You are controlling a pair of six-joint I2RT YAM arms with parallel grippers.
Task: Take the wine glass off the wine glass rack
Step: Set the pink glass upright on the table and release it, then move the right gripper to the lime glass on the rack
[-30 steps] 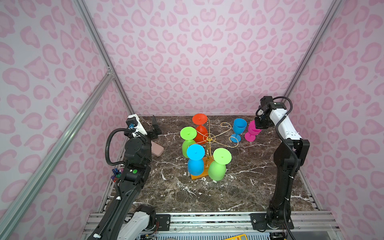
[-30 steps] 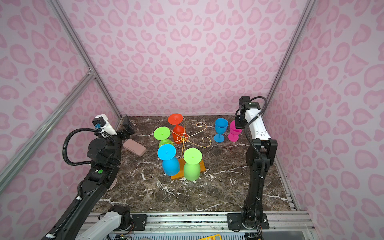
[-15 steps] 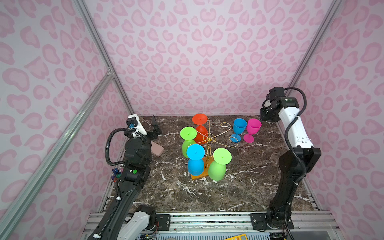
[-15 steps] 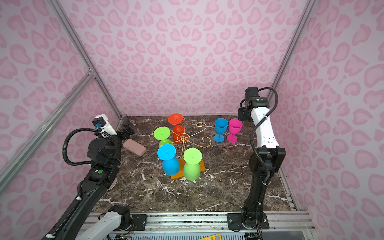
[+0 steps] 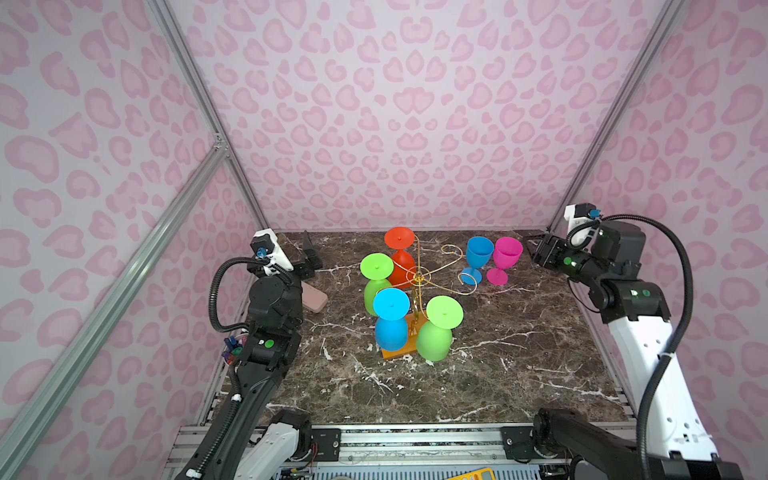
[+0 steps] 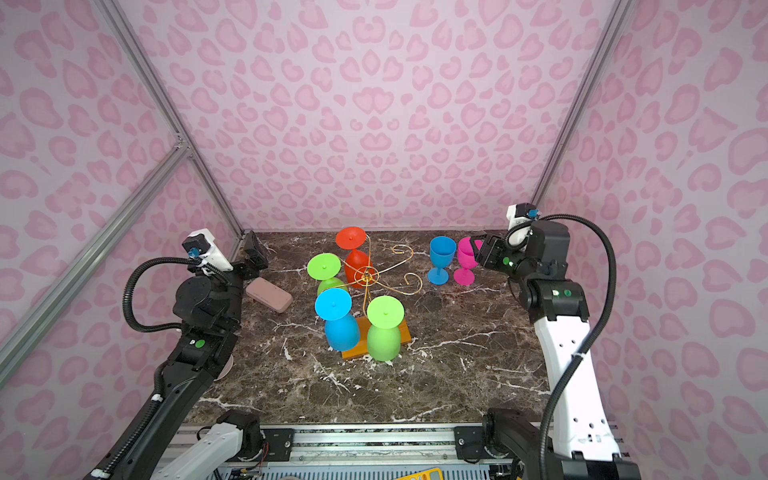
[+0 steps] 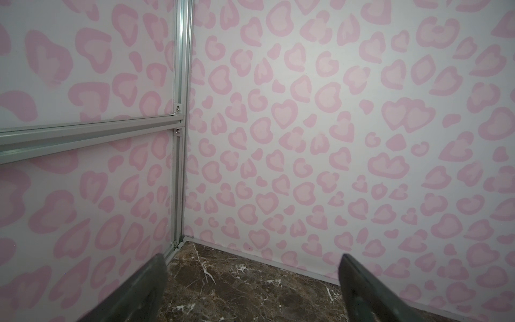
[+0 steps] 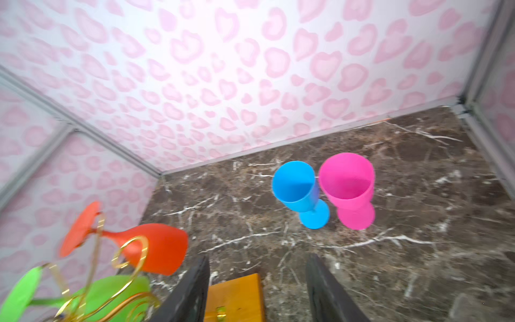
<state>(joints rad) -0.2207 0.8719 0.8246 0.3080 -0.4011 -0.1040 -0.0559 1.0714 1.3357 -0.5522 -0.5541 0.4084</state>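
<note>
Pink wine glass (image 5: 506,254) stands upright on the marble table (image 5: 519,353), off the wine glass rack (image 5: 419,276) and to its right, just beside an upright blue glass (image 5: 478,253). I see my right gripper (image 5: 539,252) near the pink glass, jaws parted and empty. My left gripper (image 7: 252,259) is spread wide, holding nothing, facing the back left corner.

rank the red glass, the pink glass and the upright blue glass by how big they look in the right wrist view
1. red glass: largest, but nearest the camera, so that may be nearness alone
2. pink glass
3. upright blue glass: only slightly smaller than the pink; nearly alike
</note>
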